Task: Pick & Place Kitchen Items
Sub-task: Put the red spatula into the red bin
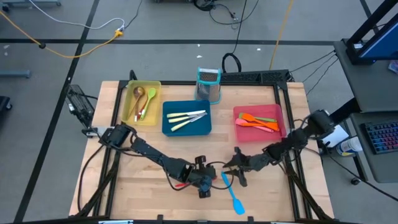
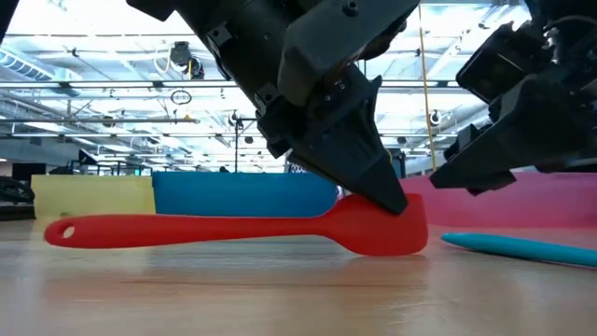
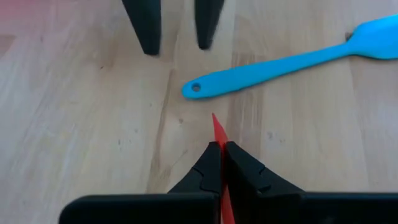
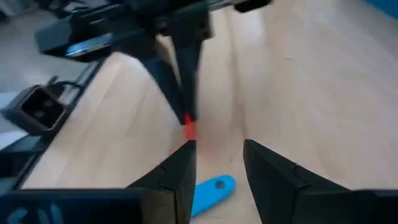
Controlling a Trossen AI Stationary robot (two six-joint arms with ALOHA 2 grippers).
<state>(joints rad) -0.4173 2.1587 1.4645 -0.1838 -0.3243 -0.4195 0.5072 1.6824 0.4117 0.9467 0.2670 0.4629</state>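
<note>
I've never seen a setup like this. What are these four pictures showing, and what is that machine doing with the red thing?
It is a robot with two dark arms at a wooden table; each arm ends in a two-finger gripper. One picture looks straight down from above, one looks level across the tabletop, and two come from small cameras on the arms' wrists.

At the back stand a yellow tray with spoons, a blue tray with knives, a red tray with orange spatulas, and a metal grater.

The left gripper is shut on the blade of a red spatula, which it holds on edge. The right gripper is open, holding nothing, above the handle of a blue spatula.
</note>
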